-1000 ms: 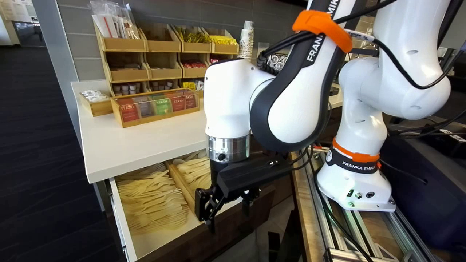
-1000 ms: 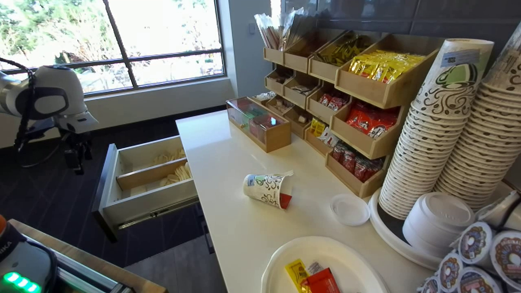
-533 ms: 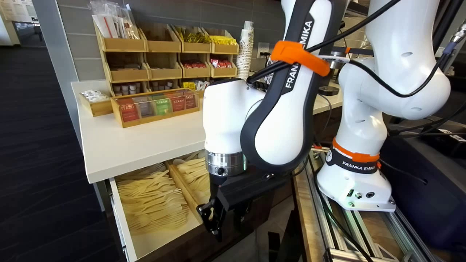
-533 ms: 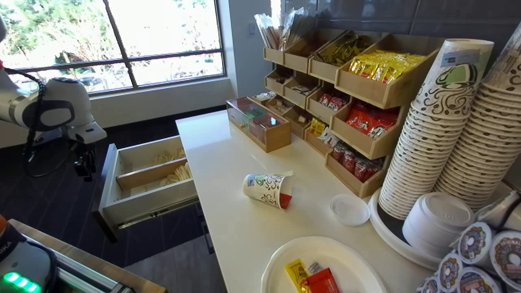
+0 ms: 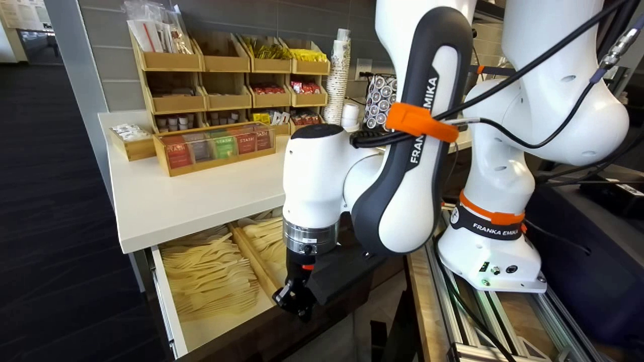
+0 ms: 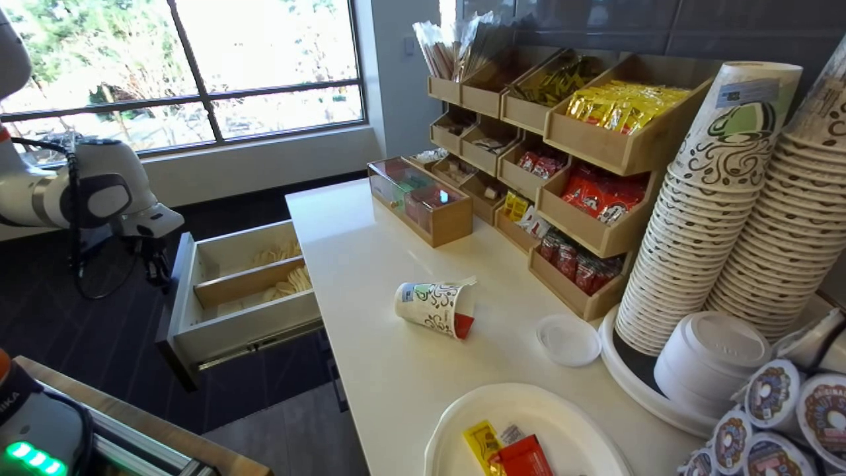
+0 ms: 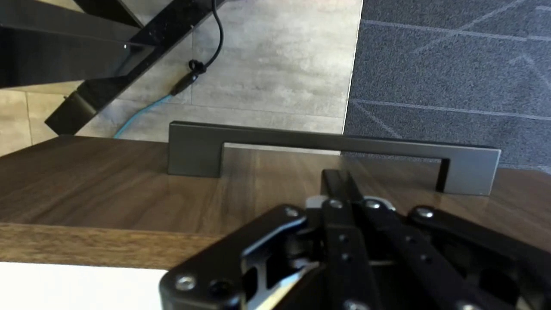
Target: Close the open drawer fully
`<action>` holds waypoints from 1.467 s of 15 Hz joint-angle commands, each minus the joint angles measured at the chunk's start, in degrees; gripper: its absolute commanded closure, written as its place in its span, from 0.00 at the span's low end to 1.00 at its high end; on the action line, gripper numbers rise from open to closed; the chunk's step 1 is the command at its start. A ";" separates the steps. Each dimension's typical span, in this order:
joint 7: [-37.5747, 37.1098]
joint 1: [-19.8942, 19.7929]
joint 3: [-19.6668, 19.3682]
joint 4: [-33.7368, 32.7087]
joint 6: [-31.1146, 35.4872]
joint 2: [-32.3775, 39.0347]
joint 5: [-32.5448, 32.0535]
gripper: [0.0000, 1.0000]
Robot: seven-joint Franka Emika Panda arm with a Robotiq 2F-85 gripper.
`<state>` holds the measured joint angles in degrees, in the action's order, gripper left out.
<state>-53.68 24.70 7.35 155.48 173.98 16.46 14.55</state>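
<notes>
The drawer (image 6: 251, 325) stands pulled out from under the counter, with white inner walls and a wooden divider (image 5: 251, 259) between pale wooden cutlery. Its dark brown front (image 7: 107, 193) carries a grey bar handle (image 7: 327, 141). On the outer side of that front is my gripper (image 7: 338, 176), pointing down in both exterior views. The fingers lie together with nothing between them. In the wrist view the tips are against or very close to the wood, between the handle's two posts. The front's outer face is hidden in an exterior view by the gripper (image 6: 157, 271).
A white counter (image 5: 201, 201) overhangs the drawer, bearing a tea box (image 5: 216, 151), a tipped cup (image 6: 429, 307) and a plate (image 6: 456, 410). The robot's wooden bench (image 5: 422, 311) stands beside the drawer. A black metal leg (image 7: 142, 56) and a cable (image 7: 220, 34) show below.
My gripper has come down and across to the drawer front, and its fingers have gone from open to shut. The drawer has slid very slightly toward the counter.
</notes>
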 commanded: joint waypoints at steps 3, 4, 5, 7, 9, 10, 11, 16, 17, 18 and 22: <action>-14.18 17.92 -23.79 -2.74 8.17 7.54 -24.58 1.00; -15.39 21.49 -27.89 -5.56 7.67 9.28 -26.37 1.00; -17.32 25.47 -32.01 -7.74 6.98 11.02 -27.55 1.00; -20.61 33.90 -40.17 -10.34 7.06 14.70 -28.23 1.00; -23.61 42.02 -48.36 -11.68 6.79 17.99 -27.56 1.00; -24.46 46.07 -51.78 -12.59 6.08 20.14 -25.82 1.00; -21.28 50.09 -54.52 -13.15 6.01 22.92 -19.61 1.00; -21.36 56.44 -59.08 -15.62 0.94 32.01 -8.81 1.00; -21.55 56.12 -58.62 -16.03 -0.29 33.09 -7.56 1.00; -21.45 55.14 -57.64 -16.39 -1.50 33.79 -6.76 1.00; -22.28 55.64 -59.01 -16.92 -0.41 38.90 -5.44 1.00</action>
<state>-74.90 79.67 -50.53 139.72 173.06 50.20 6.70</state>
